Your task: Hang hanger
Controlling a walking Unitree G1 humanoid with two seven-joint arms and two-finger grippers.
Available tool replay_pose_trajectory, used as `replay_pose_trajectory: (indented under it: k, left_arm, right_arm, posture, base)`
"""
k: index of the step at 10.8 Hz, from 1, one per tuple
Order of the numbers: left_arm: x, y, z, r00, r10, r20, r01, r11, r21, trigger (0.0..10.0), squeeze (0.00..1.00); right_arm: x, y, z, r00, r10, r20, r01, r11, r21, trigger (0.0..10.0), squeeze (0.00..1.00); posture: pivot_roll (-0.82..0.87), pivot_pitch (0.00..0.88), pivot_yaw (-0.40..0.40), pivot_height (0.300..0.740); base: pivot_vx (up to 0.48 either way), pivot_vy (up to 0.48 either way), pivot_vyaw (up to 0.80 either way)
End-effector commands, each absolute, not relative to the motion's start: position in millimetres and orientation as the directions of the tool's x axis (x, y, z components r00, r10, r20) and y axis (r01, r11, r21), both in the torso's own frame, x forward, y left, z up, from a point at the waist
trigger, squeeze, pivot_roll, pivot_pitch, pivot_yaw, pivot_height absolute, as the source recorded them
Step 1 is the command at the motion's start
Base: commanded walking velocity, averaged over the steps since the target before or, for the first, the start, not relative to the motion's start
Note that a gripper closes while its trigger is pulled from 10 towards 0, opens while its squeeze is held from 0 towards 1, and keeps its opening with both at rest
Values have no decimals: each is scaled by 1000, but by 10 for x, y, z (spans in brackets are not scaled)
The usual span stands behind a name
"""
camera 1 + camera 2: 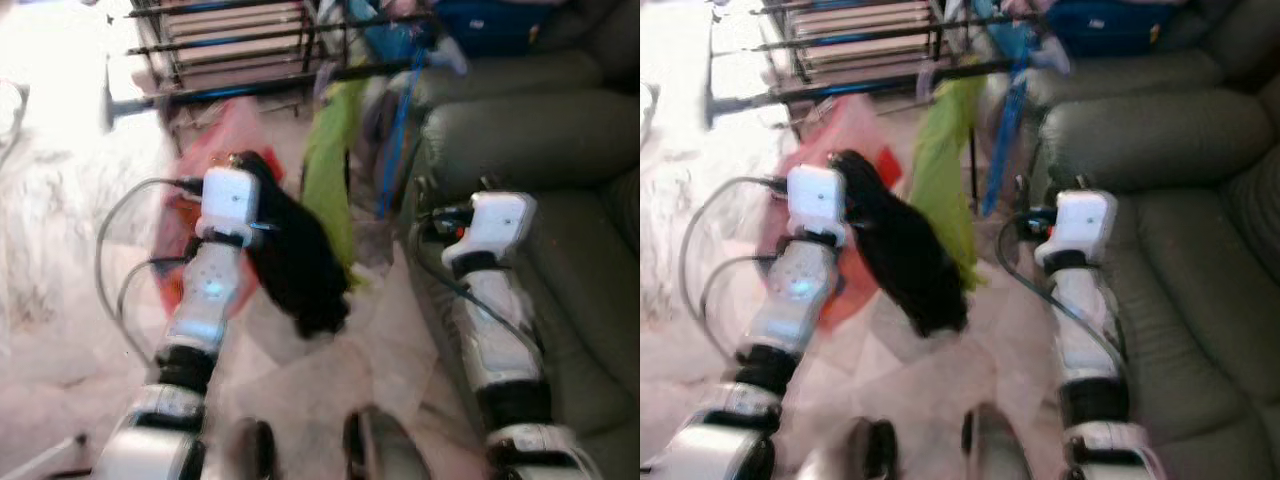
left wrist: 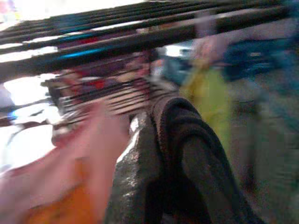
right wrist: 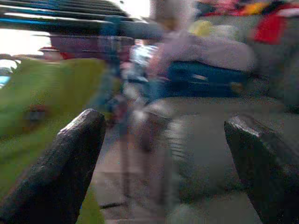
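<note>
Our left gripper (image 2: 154,186) pinches a black garment (image 1: 295,260), which hangs from it just short of the rack (image 1: 250,55). Our right gripper (image 3: 163,158) is spread wide beside the sofa (image 1: 540,150), near a green cloth (image 1: 325,170) hanging from the rack.

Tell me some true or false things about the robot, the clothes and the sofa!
1. The left gripper holds a black garment. True.
2. The right gripper is shut on the green garment. False: its fingers are spread wide with nothing between them, and the green garment hangs off to one side.
3. A grey-green sofa stands on the robot's right. True.
4. The green garment lies flat on the floor. False: it hangs down from the drying rack.
5. The black garment already hangs on the rack. False: it is at the left gripper, below the rack's bars.
</note>
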State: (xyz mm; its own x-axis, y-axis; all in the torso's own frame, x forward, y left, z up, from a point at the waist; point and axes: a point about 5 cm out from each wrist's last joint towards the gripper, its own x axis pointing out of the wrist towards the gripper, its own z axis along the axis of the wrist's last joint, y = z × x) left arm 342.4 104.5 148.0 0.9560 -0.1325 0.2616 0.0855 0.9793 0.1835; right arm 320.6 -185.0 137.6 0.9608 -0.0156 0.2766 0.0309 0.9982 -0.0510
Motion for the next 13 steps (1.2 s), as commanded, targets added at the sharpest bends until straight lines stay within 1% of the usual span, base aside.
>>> replay_pose_trajectory:
  k: [1,3,4,5,12,13]
  left_arm:
    - [3449,1109,1570,949,-111,294,58,981,183,10000,0]
    - [3453,1104,1573,949,-113,295,59,981,184,10000,0]
    - [3436,1086,1592,940,-126,318,61,977,206,10000,0]
    - [3431,1089,1607,936,-125,330,53,975,217,10000,0]
    - [3401,1027,1624,919,-181,349,110,971,213,10000,0]
    - [3402,1026,1624,919,-185,349,114,970,214,10000,0]
  right_arm:
    - [3193,-1826,1353,961,-12,275,26,998,-48,10000,0]
    - [3197,-1833,1355,961,-14,276,29,998,-52,10000,0]
    - [3196,-1840,1353,961,-15,276,31,998,-53,10000,0]
    - [3198,-1835,1359,961,-16,277,32,998,-52,10000,0]
    - [3196,-1884,1349,960,-49,274,67,996,-58,10000,0]
    - [3198,-1891,1350,960,-56,274,74,996,-57,10000,0]
  posture:
    - [-94,173,-17,740]
    - [-95,177,-15,740]
    - [-95,179,-14,740]
    - [-96,180,-12,740]
    - [-98,183,-11,740]
    - [-98,183,-11,740]
  base:
    - [0,480,0]
    - [0,480,0]
    - [0,480,0]
    - [0,0,0]
    - [0,0,0]
    - [240,0,0]
